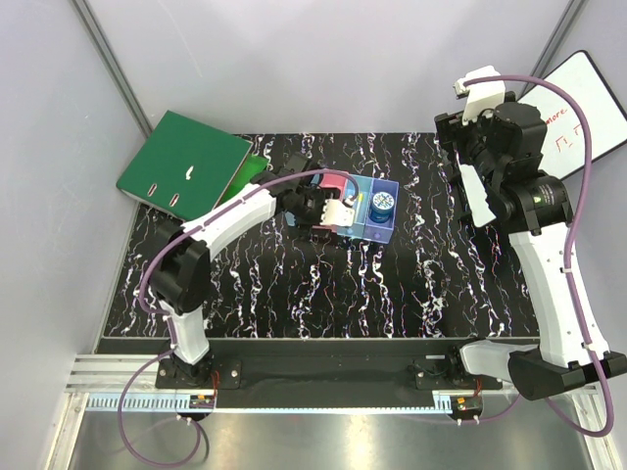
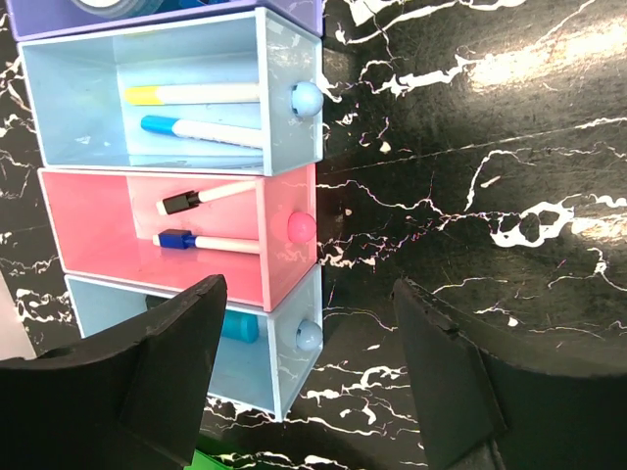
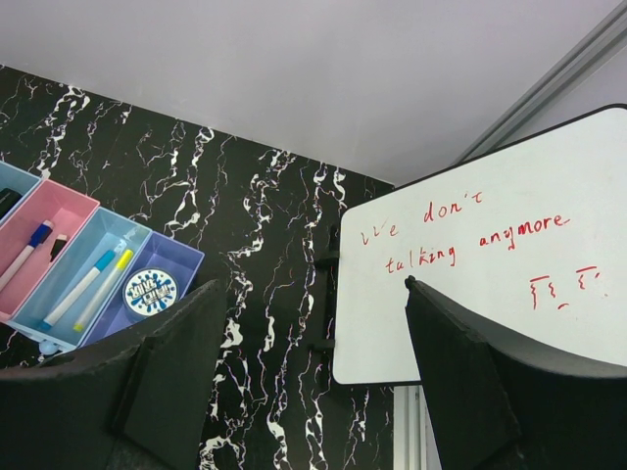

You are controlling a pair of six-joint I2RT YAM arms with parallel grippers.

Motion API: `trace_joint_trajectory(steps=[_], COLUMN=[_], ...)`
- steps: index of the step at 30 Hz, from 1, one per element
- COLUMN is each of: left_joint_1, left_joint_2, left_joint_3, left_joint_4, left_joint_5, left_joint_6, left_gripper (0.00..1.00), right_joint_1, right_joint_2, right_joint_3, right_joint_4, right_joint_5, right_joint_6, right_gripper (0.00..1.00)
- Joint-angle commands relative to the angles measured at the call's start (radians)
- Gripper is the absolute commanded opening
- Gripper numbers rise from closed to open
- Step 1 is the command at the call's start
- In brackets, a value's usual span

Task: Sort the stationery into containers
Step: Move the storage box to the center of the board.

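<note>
**While hovering open over the bin row, holding nothing**

Spread wide, the fingers of the left gripper, with nothing pinched between them. Poised low over the knobbed ends of the pink bin and the left-end light blue bin, probably because short markers need dropping straight down into such narrow compartments.

Inside the pink bin: a black-capped marker and a blue-capped marker, side by side and not touching. Inside the middle light blue bin: a yellow-capped marker and a blue marker, lying parallel. Farther right, the purple bin, carrying the round blue tin. Reads as like kept with like, and as sorting close to finished.

Likewise apart and empty, the right gripper. Held high at the far right, well away from the row and near a whiteboard with red writing. Parked out of the way, by the look of it.

Hard to make out: a teal item in the left-end light blue bin, mostly behind a left finger, possibly another marker. Cut off at the left wrist view's edge: the tin and most of the purple bin. Blocked from the top view by the left gripper: the left-end bin itself. Lying at the far left, a green ring binder, no part of the sort.
</note>
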Motion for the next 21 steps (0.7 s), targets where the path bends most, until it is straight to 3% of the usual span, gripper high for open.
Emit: trace_joint_trajectory(steps=[1, 8, 15, 17, 21], left_joint_1=[0.002, 0.014, 0.031, 0.031, 0.031], left_joint_2=[0.053, 0.183, 0.211, 0.212, 0.217], left_joint_3=[0.037, 0.137, 0.168, 0.154, 0.12], left_joint_4=[0.016, 0.037, 0.039, 0.039, 0.037], left_joint_5=[0.011, -0.019, -0.026, -0.029, -0.034], left_joint_6=[0.045, 0.055, 0.071, 0.075, 0.075], left_gripper=[0.72, 0.71, 0.7, 0.66, 0.49], right_joint_1=[-0.005, -0.005, -0.007, -0.008, -0.008], right_joint_2=[0.0, -0.011, -0.011, -0.007, 0.0], right_joint_3=[0.037, 0.023, 0.017, 0.017, 0.023], right_joint_4=[0.04, 0.038, 0.04, 0.04, 0.04], right_joint_5=[-0.006, 0.0, -0.003, -0.007, -0.01], right_joint_6=[0.013, 0.01, 0.015, 0.019, 0.026], right_gripper=[0.82, 0.82, 0.82, 0.82, 0.82])
